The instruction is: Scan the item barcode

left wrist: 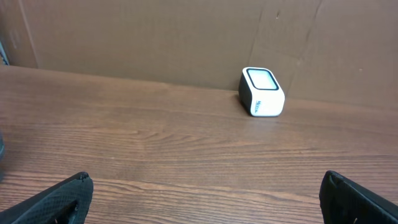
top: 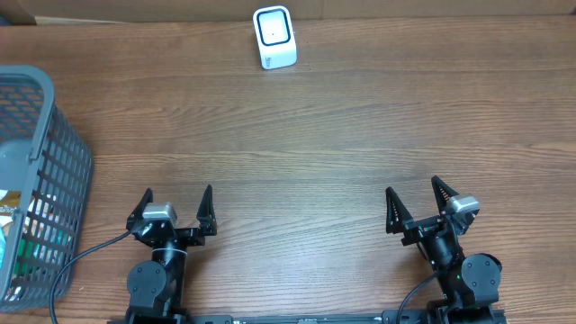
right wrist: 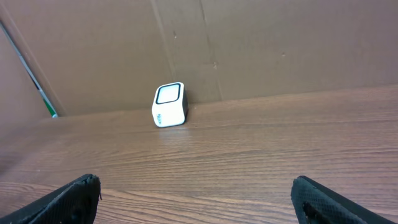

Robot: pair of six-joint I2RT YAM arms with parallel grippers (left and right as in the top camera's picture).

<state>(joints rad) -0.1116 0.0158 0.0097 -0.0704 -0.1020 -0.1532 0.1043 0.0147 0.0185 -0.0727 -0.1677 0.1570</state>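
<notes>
1. Left gripper (top: 177,191) at 7 o'clock, fingers spread wide, holding nothing.
2. Right gripper (top: 412,185) at 5 o'clock, fingers likewise spread, empty.
3. Basket (top: 67,153) at 9 o'clock, items (top: 7,209) inside, indistinct.
4. Scanner (top: 274,37) at 12 o'clock, upright near table's (top: 315,135) far edge.

The basket (top: 67,180) runs off the overhead view's left edge, so only its right part shows. The packets (top: 16,225) inside it sit behind the mesh and cannot be identified. The left arm (top: 155,279) and the right arm (top: 468,274) are cut off by the bottom edge. In the wrist views, the left fingers (left wrist: 59,199) and the right fingers (right wrist: 68,199) show only as dark tips at the lower corners. The print on the scanner (right wrist: 168,106) is too small to read.
</notes>
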